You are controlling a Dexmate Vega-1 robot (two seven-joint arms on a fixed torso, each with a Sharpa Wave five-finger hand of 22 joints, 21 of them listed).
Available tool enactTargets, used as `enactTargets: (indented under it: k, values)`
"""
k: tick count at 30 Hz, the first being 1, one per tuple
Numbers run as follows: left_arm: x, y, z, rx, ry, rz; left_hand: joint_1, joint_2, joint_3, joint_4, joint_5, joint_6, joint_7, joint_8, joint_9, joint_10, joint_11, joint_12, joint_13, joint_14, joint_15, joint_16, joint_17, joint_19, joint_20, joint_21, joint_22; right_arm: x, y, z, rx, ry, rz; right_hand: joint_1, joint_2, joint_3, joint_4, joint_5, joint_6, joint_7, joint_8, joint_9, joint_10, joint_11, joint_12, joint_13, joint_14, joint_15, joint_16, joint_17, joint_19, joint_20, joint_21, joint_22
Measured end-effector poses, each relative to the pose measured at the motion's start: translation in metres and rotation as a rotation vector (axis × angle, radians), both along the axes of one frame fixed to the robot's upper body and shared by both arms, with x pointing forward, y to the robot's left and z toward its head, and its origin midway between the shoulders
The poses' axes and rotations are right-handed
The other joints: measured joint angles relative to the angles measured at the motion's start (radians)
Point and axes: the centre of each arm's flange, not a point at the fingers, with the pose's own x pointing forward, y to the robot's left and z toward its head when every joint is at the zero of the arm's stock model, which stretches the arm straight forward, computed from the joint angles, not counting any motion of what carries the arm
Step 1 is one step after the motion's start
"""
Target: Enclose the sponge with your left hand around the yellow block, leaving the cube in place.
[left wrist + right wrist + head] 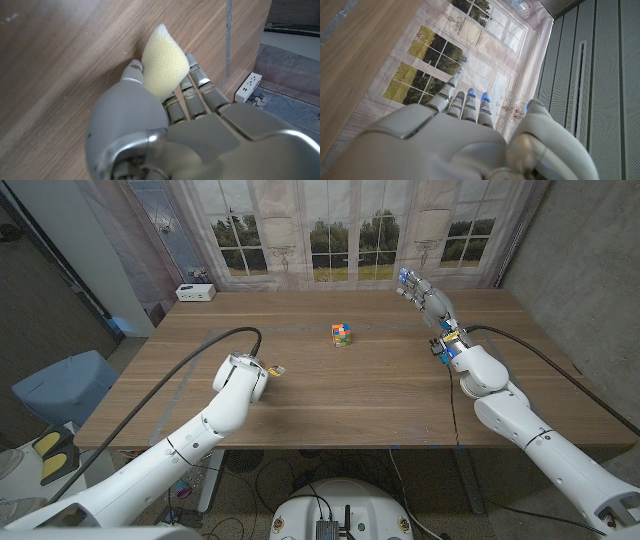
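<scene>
Head view: the left hand (241, 375) sits low over the table (330, 390), on the near left side, with a yellow tag on the wrist showing beside it. The cube (342, 335), multicoloured, stands alone near the middle of the table, well apart from that hand and farther back. The right hand (428, 295) is raised over the far right part of the table, fingers spread, holding nothing. A white box (195, 292) lies at the far left corner.

Left wrist view: the left hand (165, 120) grips the sponge (164, 62) between thumb and fingers; the pale yellow foam sticks out past the fingertips as a squeezed wedge, close to the wood. Whether it touches the table I cannot tell.

Right wrist view: the right hand (470, 135) shows its fingers straight and parted, pointing towards the curtain (445, 55), with nothing in its grasp.

As I judge it, the main step is done: the sponge is enclosed in the left hand and the cube looks untouched. What is left, if anything, is to keep a firm hold and stay clear of the cube
</scene>
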Motion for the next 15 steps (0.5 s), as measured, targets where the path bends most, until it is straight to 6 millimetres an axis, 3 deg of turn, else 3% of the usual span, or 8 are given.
enactTargets:
  k: [3,6,8,10,11,12,15]
  values:
    - [0.003,-0.001,-0.007,-0.003,-0.018,-0.027,0.046,-0.017,0.035,-0.030,-0.038,0.067,0.067,0.005,-0.005,0.055,0.055,0.012,0.000,0.124,-0.023,0.010,0.003,0.057,-0.007,0.047,0.000,-0.001,0.001,0.000,-0.002,0.001,-0.006,0.000,0.000,0.000,0.000,0.000,0.000,0.000,0.000,0.000,0.003,0.003,0.000,0.000,0.000,0.000,0.000,0.000,0.000,0.000,0.000,0.000]
    - [0.005,-0.002,-0.011,-0.007,-0.034,-0.050,0.101,-0.033,0.064,-0.059,-0.096,0.139,0.140,0.008,-0.006,0.129,0.129,0.035,0.006,0.198,0.028,0.043,0.012,0.099,-0.011,0.106,0.010,-0.002,0.001,0.001,-0.001,0.001,-0.012,0.000,0.000,0.000,0.000,0.000,0.000,0.000,0.000,0.000,0.003,0.003,0.000,0.000,0.000,0.000,0.000,0.000,0.000,0.000,0.000,0.000]
    - [0.006,-0.001,-0.017,-0.009,-0.038,-0.062,0.134,-0.044,0.074,-0.070,-0.131,0.171,0.172,0.008,-0.015,0.164,0.164,0.049,0.025,0.234,0.064,0.064,0.016,0.122,-0.012,0.148,0.018,-0.003,0.001,0.001,-0.001,0.000,-0.015,0.000,0.000,0.000,0.000,0.000,0.000,0.000,0.000,0.000,0.003,0.003,0.000,0.000,0.000,0.000,0.000,0.000,0.000,0.000,0.000,0.000]
    - [0.007,-0.001,-0.023,-0.016,-0.052,-0.083,0.174,-0.046,0.076,-0.080,-0.159,0.205,0.206,0.023,-0.015,0.189,0.190,0.060,0.046,0.259,0.090,0.076,0.019,0.135,-0.018,0.188,0.027,-0.004,0.001,0.002,-0.001,-0.001,-0.019,0.000,0.000,0.000,0.000,0.000,0.000,0.000,0.000,0.000,0.003,0.003,0.000,0.000,0.000,0.000,0.000,0.000,0.000,0.000,0.000,0.000]
    - [0.007,-0.001,-0.026,-0.013,-0.046,-0.083,0.186,-0.050,0.079,-0.083,-0.169,0.219,0.220,0.062,-0.015,0.199,0.201,0.067,0.055,0.269,0.100,0.084,0.019,0.146,-0.018,0.204,0.031,-0.003,0.001,0.002,-0.001,0.001,-0.023,0.000,0.000,0.000,0.000,-0.002,0.000,0.000,0.000,0.000,0.003,0.003,0.000,0.000,0.000,0.000,0.000,0.000,0.000,0.000,0.000,0.000]
    - [0.008,-0.001,-0.027,-0.028,-0.066,-0.101,0.192,-0.056,0.081,-0.085,-0.178,0.228,0.229,0.078,-0.012,0.208,0.209,0.074,0.067,0.276,0.107,0.090,0.021,0.146,-0.018,0.219,0.032,-0.004,0.001,0.003,-0.001,-0.002,-0.022,0.000,0.000,0.000,0.000,-0.005,0.000,0.000,0.000,0.000,0.003,0.003,0.000,0.000,0.000,0.000,0.000,0.000,0.000,0.000,0.000,0.000]
    - [0.008,-0.001,-0.030,-0.039,-0.078,-0.113,0.207,-0.066,0.079,-0.083,-0.193,0.253,0.253,0.086,0.018,0.217,0.229,0.090,0.069,0.287,0.118,0.099,0.021,0.151,-0.013,0.251,0.037,-0.005,0.001,0.004,-0.001,-0.005,-0.025,0.000,0.000,0.000,0.000,-0.006,0.000,0.000,0.000,0.000,0.003,0.003,0.000,0.000,0.000,0.000,0.000,0.000,0.000,0.000,0.000,0.000]
